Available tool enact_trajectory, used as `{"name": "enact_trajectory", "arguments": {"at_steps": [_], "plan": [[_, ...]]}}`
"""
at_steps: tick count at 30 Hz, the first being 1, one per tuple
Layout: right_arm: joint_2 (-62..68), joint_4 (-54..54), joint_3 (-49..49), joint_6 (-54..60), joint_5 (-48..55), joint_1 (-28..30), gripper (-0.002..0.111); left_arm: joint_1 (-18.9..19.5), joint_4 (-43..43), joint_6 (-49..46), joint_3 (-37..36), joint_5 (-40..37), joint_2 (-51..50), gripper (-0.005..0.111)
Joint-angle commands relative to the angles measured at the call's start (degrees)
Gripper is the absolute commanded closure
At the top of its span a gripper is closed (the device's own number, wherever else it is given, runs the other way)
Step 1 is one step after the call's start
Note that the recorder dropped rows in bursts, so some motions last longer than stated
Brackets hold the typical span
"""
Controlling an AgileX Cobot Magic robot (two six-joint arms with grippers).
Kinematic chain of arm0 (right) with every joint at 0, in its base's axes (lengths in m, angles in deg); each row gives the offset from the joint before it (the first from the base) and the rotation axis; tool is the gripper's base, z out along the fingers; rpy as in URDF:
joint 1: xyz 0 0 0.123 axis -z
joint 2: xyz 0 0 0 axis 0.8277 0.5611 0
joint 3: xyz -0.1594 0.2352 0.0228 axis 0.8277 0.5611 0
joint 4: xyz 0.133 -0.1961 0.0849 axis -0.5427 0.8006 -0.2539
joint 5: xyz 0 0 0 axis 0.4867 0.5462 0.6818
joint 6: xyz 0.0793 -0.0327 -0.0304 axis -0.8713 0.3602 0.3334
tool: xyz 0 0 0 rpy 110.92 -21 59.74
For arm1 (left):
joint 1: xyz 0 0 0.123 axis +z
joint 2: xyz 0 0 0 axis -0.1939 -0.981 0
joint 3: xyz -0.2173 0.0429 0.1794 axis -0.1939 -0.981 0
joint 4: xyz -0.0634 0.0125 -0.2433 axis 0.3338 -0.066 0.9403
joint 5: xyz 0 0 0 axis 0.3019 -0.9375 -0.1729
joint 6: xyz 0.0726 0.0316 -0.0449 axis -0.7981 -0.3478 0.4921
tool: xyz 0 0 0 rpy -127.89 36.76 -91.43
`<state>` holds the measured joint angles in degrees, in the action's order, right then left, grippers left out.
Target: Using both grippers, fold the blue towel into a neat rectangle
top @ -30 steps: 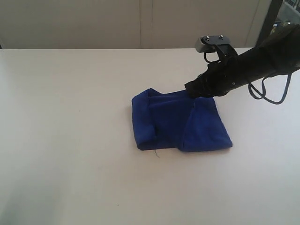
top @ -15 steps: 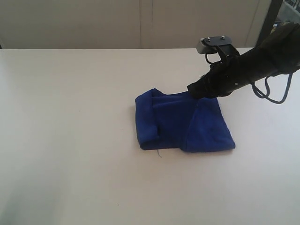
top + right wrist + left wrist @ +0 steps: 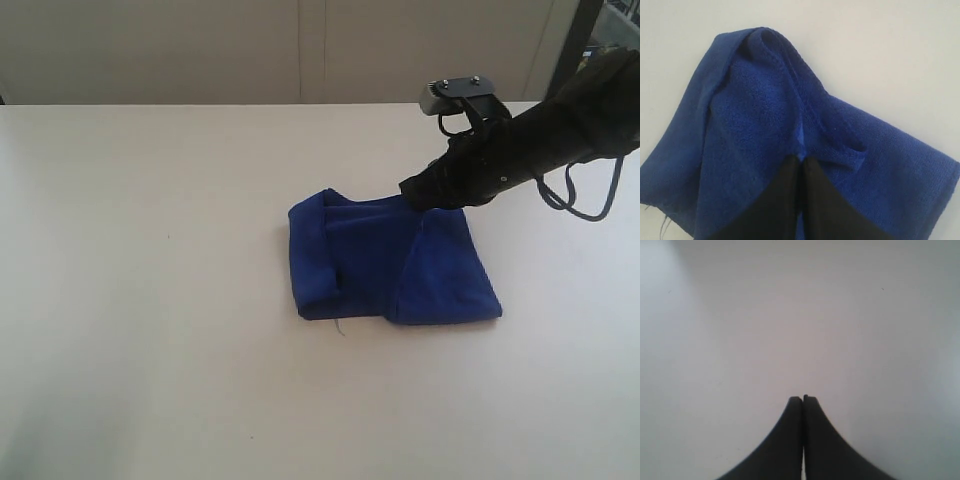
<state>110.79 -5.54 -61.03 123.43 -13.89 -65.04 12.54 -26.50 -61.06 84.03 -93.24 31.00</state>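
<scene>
Right fingers (image 3: 774,202) pinch the blue towel (image 3: 390,265); left fingers (image 3: 784,440) press together on nothing.

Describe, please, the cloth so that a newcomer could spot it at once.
On the wide white table, look just right of centre, where the black right gripper reaches down. The royal-blue terry towel it pinches lies loosely folded, the only coloured, soft thing there.
</scene>
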Motion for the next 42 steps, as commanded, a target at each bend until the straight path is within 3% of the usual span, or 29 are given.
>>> {"name": "enact_trajectory", "arguments": {"at_steps": [1, 6, 19, 25, 29, 34, 38, 42], "plan": [[-0.05, -0.23, -0.35, 0.27, -0.33, 0.22, 0.108, 0.32, -0.13, -0.38, -0.36, 0.16, 0.21, 0.107], [-0.05, -0.23, -0.35, 0.17, -0.33, 0.22, 0.108, 0.32, -0.25, -1.77, -0.36, 3.31, 0.21, 0.107], [-0.05, -0.23, -0.35, 0.17, -0.44, 0.22, 0.108, 0.32, -0.13, -0.40, -0.36, 22.35, 0.21, 0.107], [-0.05, -0.23, -0.35, 0.17, -0.44, 0.22, 0.108, 0.32, 1.50, 16.09, -0.36, 38.23, 0.21, 0.107], [-0.05, -0.35, -0.35, 0.17, -0.44, 0.22, 0.108, 0.32, 1.39, 16.35, 7.82, 26.10, -5.23, 0.107], [-0.05, -0.35, -0.35, 0.17, -0.44, 0.22, 0.108, 0.19, 1.50, 13.38, 27.37, 5.07, -29.16, 0.107], [-0.05, -0.33, -0.35, -0.10, -0.33, 0.22, 0.108, -1.80, 5.49, 7.68, 30.50, 2.15, -45.99, 0.107], [-0.05, -0.33, -0.35, -0.24, -0.45, 0.22, 0.108, -9.39, 13.83, -4.08, 32.25, 3.06, -58.55, 0.107]]}}
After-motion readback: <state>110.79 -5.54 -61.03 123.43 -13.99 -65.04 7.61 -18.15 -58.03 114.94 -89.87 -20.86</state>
